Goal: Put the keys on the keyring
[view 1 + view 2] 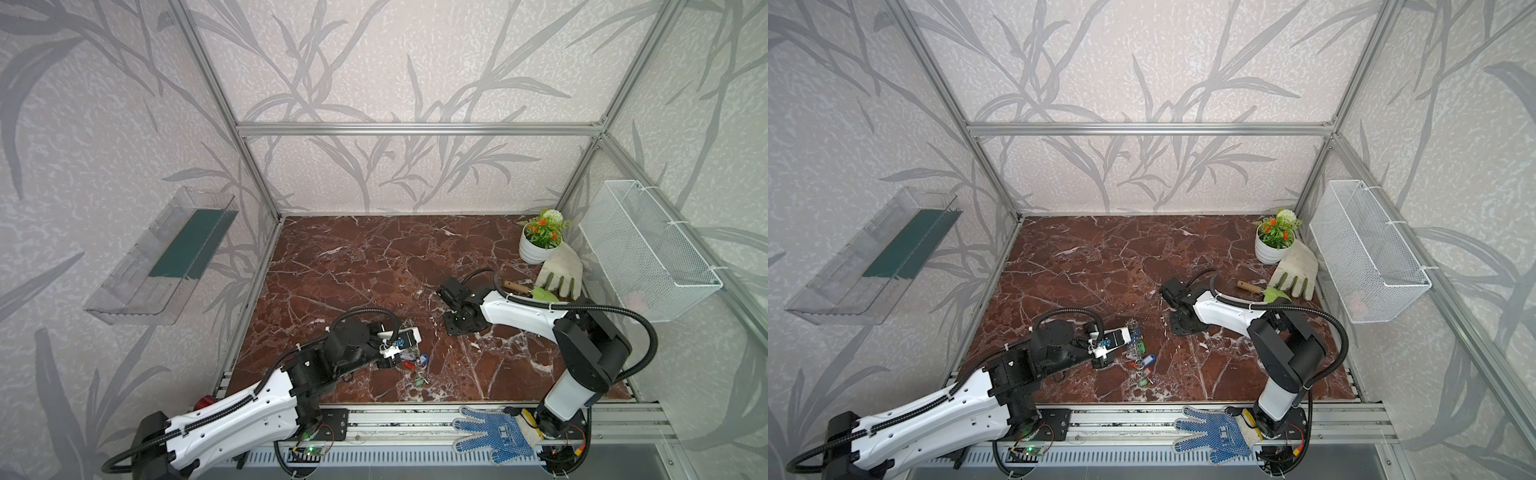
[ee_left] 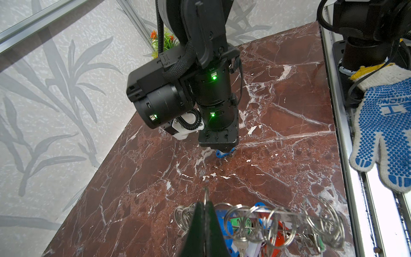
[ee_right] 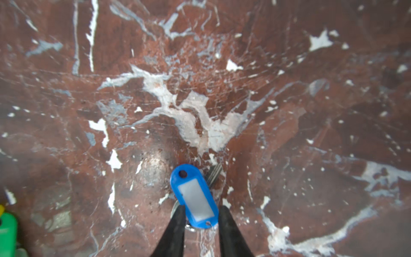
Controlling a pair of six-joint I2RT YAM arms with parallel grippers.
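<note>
Broadly, a red-brown marble-patterned tabletop [image 1: 374, 257] fills the floor of the metal-framed cell. On the wall at 9 o'clock hangs a clear plastic shelf [image 1: 162, 257], and at 3 o'clock a white wire-mesh basket [image 1: 648, 253]. A white knitted glove with blue dots [image 1: 494, 434] lies on the front rail at 5 o'clock. A pale work glove [image 1: 561, 266] lies at 2 o'clock, touching a white ribbed pot of green and orange artificial flowers [image 1: 532, 249] in the 1 o'clock corner. A green-bladed trowel with a wooden handle [image 1: 544, 294] rests beside the pale glove's fingers.

The left gripper [image 2: 204, 205] reaches in from 7 o'clock with its black fingers pressed together on the rim of the keyring [image 2: 266, 213]. This is a flat grey metal disc fringed with wire split rings, held on edge at about 6 o'clock of the table's middle. Silver keys [image 2: 238, 222] with blue, green and red plastic tags hang from its rings.

The right gripper [image 3: 202, 207] points straight down at about 4 o'clock of the middle, near the keyring but apart from it. Its jaws stand narrow, one black finger [image 3: 175, 227] on either side of a loose blue-tagged key [image 3: 195, 195], its oblong tag showing a white label window. That key lies on the marble. Whether the fingers actually pinch the tag cannot be told.
</note>
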